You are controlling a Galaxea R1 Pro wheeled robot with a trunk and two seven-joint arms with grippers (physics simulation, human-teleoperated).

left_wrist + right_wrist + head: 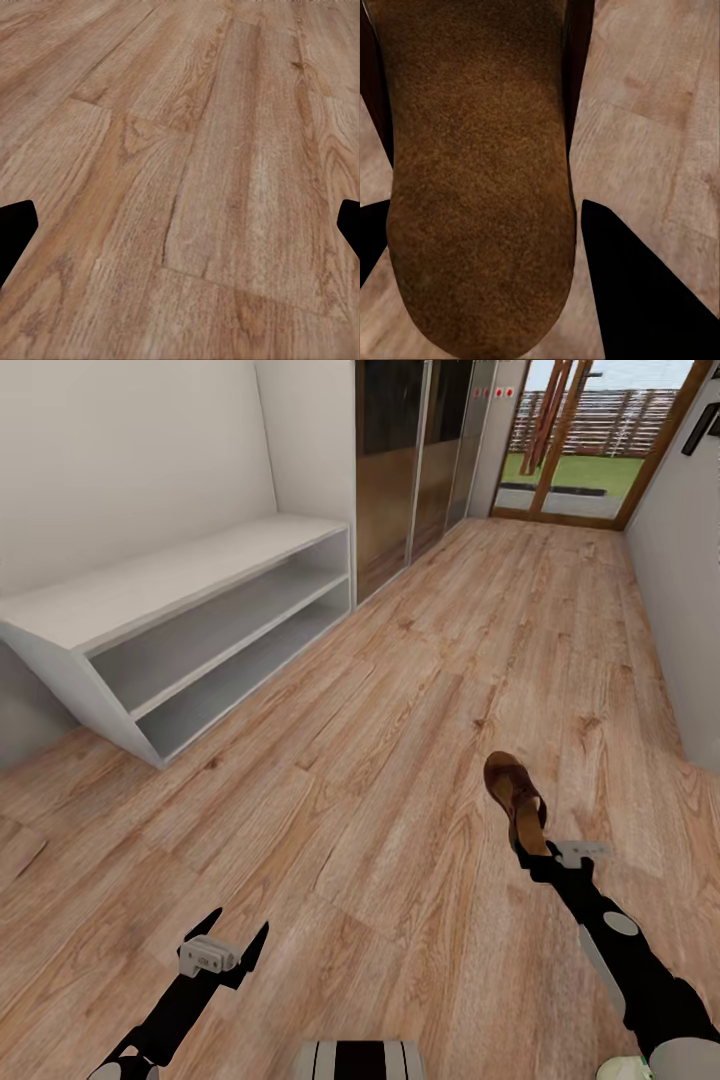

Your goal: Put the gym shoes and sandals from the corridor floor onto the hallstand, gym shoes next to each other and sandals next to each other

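One brown sandal (514, 796) hangs above the corridor floor (400, 780) at the lower right, held by its heel end in my right gripper (537, 852), which is shut on it. In the right wrist view the sandal's tan footbed (480, 172) runs between the dark fingers (645, 292). My left gripper (228, 942) hovers open over bare planks at the lower left, and its fingertips (15, 225) frame plain wood in the left wrist view. The hallstand (170, 575), a low light-grey unit with two open shelves, stands against the left wall with nothing on it. The gym shoes are out of view.
A white object (625, 1068) peeks in at the bottom right corner beside my right arm. Dark wardrobe doors (410, 460) line the left wall past the hallstand. A glass door (575, 440) closes the corridor's far end. A white wall (675, 560) runs along the right.
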